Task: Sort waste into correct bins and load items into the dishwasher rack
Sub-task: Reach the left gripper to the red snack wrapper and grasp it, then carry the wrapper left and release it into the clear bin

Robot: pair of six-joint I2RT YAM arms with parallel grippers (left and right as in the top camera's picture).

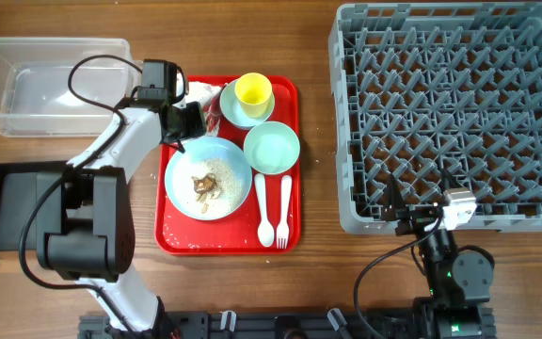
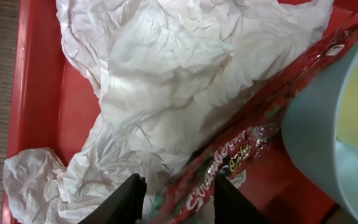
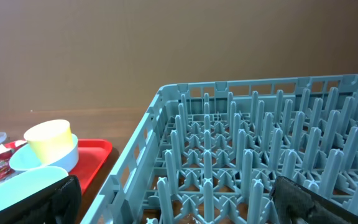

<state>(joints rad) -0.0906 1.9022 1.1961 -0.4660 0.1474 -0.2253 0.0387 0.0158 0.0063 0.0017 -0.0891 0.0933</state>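
Currently, left hand (image 2: 179, 200) astride red strawberry wrapper (image 2: 241, 149), beside crumpled white napkin (image 2: 166, 81) on red tray (image 2: 42, 93), grip not discernible, right hand (image 3: 179, 208) spread wide beside grey dishwasher rack (image 3: 241, 143).

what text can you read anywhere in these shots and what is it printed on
"Strawberry": white script along the red-and-white wrapper, which lies on the red tray against the napkin.
A smaller yellowish word just below it on the same wrapper: too blurred to read.
Nothing to read on the dishwasher rack or anywhere else.
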